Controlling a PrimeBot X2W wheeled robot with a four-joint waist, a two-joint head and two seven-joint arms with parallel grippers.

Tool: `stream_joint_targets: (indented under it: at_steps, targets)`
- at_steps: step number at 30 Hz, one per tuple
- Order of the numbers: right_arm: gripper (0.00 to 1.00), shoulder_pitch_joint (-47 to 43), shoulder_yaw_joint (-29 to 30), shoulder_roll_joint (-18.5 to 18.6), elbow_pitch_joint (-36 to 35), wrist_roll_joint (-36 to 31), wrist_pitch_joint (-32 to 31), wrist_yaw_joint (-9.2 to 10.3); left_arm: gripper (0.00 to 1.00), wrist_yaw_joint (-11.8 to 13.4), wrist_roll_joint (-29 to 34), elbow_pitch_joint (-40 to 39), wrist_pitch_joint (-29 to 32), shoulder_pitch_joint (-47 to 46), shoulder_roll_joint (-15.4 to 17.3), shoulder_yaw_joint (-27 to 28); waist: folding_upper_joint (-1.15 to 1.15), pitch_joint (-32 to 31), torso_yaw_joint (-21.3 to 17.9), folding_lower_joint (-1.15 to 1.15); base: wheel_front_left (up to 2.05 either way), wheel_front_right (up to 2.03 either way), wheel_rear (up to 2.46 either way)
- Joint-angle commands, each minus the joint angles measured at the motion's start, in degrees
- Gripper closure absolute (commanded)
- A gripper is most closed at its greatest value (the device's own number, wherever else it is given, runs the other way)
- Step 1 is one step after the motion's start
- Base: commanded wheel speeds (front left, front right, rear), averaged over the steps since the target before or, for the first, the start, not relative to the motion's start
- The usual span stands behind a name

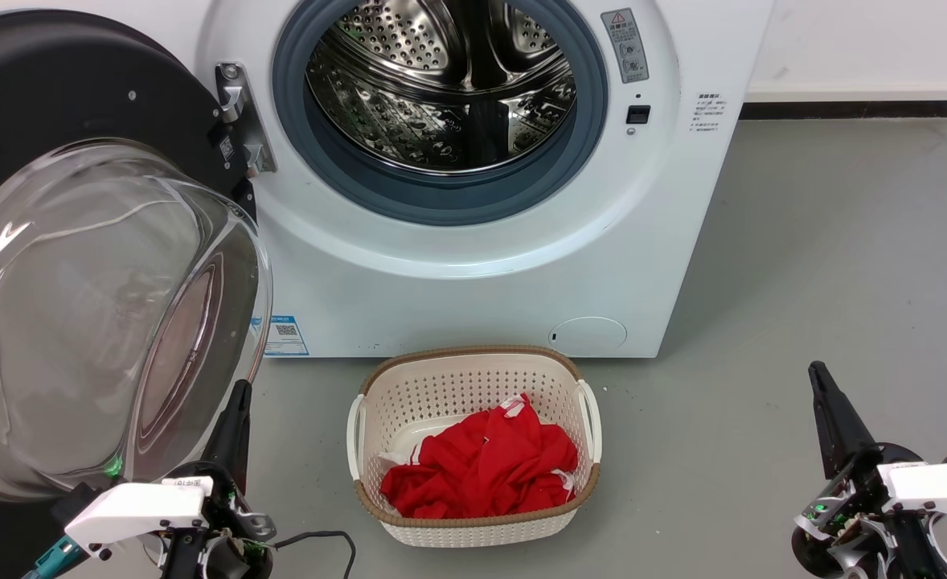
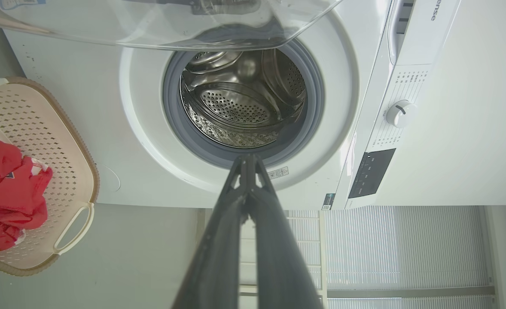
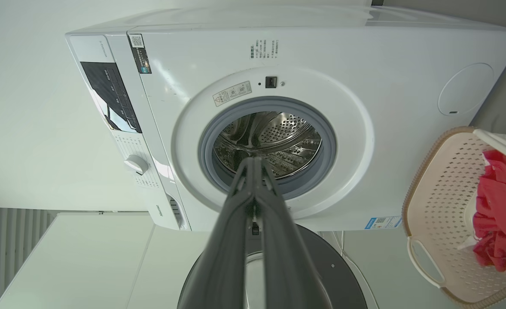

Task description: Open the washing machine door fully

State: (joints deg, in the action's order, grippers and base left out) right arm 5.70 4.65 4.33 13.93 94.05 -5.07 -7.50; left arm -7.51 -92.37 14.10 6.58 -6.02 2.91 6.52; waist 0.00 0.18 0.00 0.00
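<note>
The washing machine is white, and its steel drum is exposed. The washing machine door, a black ring with a bulging glass bowl, hangs swung out to the left on its metal hinge. My left gripper is shut and holds nothing. Its tip points up right beside the bowl's lower right rim; I cannot tell if it touches. In the left wrist view that gripper aims at the drum, with the bowl above it. My right gripper is shut and empty, low on the right, far from the door.
A beige perforated basket holding red cloth stands on the grey floor in front of the machine, between my two arms. A black cable lies by the left arm. Bare floor stretches to the right of the machine.
</note>
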Motion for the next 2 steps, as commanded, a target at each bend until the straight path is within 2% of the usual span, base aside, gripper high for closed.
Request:
stream_joint_targets:
  at_steps: [1, 2]
  targets:
    - [1.0, 0.6, 0.1, -0.2, 0.1, -0.2, -0.1, 0.02, 1.0, -0.1, -0.1, 0.0, 0.2, -0.4, -0.1, 0.2, 0.0, 0.0, 0.0, 0.0, 0.0, 0.0, 0.0]
    - [1.0, 0.7, 0.1, -0.2, 0.1, -0.3, -0.1, 0.02, 1.0, -0.1, -0.1, 0.0, 0.2, -0.4, -0.1, 0.2, 0.0, 0.0, 0.0, 0.0, 0.0, 0.0, 0.0]
